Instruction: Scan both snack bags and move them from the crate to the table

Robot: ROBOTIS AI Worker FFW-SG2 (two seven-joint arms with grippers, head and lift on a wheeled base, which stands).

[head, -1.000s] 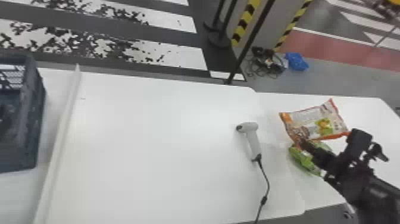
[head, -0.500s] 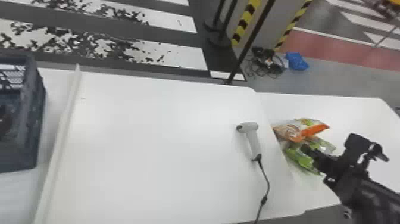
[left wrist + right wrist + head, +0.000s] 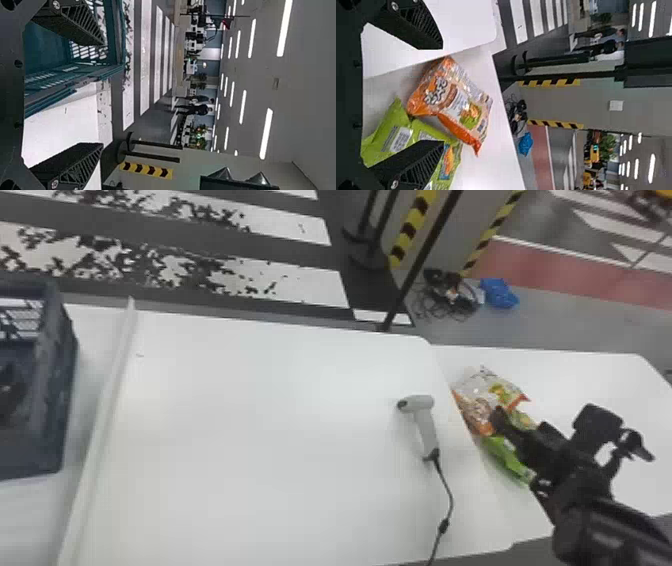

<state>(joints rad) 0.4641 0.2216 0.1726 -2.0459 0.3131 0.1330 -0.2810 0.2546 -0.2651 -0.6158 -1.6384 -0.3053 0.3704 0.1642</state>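
Your right tool (image 3: 515,450) is at the snack bags, its black fingers spread with neither bag clamped. The orange, white and green plastic snack bag (image 3: 487,395) lies just ahead of it, touching the bright green plastic snack bag (image 3: 507,457), which one finger partly hides; both rest on the white tabletop (image 3: 600,375). To that tool's left, you have the pale grey handheld scanner (image 3: 426,425). Your left tool (image 3: 103,95) is parted and empty near the dark blue-green plastic crate (image 3: 79,73).
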